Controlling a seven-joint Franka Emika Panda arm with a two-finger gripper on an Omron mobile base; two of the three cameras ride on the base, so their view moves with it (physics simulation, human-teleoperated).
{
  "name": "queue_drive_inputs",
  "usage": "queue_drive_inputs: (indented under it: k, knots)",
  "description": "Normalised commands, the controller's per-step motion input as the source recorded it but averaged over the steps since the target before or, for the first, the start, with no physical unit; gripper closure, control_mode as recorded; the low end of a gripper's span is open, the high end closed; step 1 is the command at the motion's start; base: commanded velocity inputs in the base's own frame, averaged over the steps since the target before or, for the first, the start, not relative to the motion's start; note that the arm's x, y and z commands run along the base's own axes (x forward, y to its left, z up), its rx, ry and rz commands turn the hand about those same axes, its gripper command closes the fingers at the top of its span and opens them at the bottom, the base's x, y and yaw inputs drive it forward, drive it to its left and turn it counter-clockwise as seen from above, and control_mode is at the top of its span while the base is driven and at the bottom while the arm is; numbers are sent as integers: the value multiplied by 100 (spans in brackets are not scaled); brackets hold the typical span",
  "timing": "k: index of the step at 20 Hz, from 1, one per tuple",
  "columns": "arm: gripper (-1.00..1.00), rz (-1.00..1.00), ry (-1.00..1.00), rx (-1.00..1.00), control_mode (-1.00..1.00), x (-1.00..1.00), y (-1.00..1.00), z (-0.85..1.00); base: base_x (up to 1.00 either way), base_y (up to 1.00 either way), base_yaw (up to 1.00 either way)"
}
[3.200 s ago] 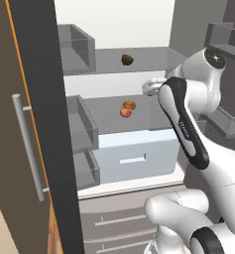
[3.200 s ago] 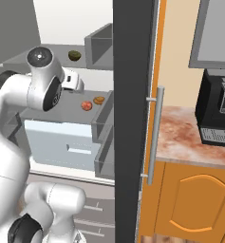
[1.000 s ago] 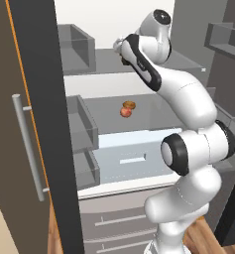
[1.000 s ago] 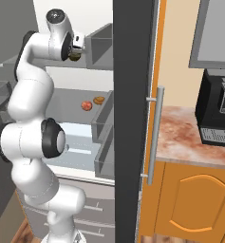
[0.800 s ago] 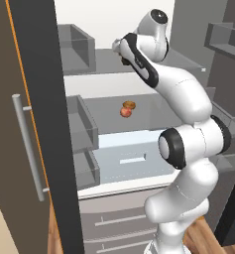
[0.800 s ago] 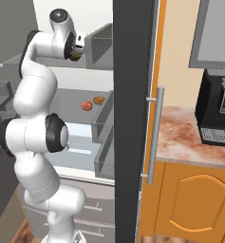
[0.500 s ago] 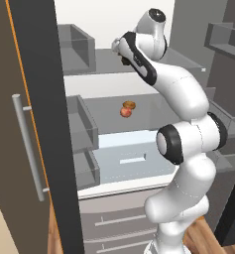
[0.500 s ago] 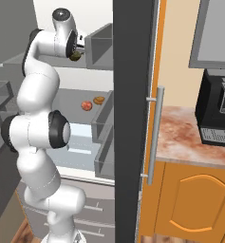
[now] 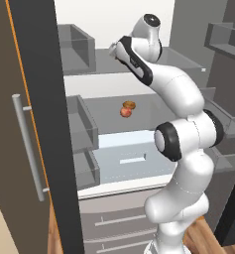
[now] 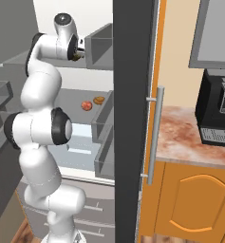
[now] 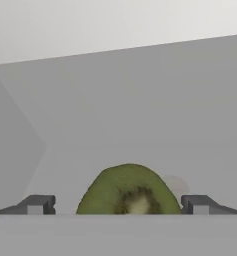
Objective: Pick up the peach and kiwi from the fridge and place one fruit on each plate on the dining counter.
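Lying on the fridge's (image 9: 188,59) upper shelf, the kiwi (image 11: 128,190) sits between the two dark fingertips (image 11: 37,204) of the gripper (image 11: 118,205), whose jaws stand wide apart with a gap on the left side only, gripping nothing. Since a second ago the arm has barely shifted, pressing slightly deeper toward the fruit. The hand view reveals the kiwi's green cut face; the left base view shows the peach (image 9: 125,112) one shelf lower, beside a flatter orange-brown item (image 9: 130,104).
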Motion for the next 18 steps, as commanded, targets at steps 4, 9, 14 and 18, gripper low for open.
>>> queue_drive_inputs:
  k: [4,9,14,18]
  knots:
    - [-100,0,1,0,-100,32,11,-26,0,0,0]
    - [-100,-3,0,0,-100,0,3,-14,0,0,0]
    - [-100,-13,2,-7,-100,-17,0,-25,0,0,0]
    - [-100,-17,10,-11,-100,0,0,-52,0,0,0]
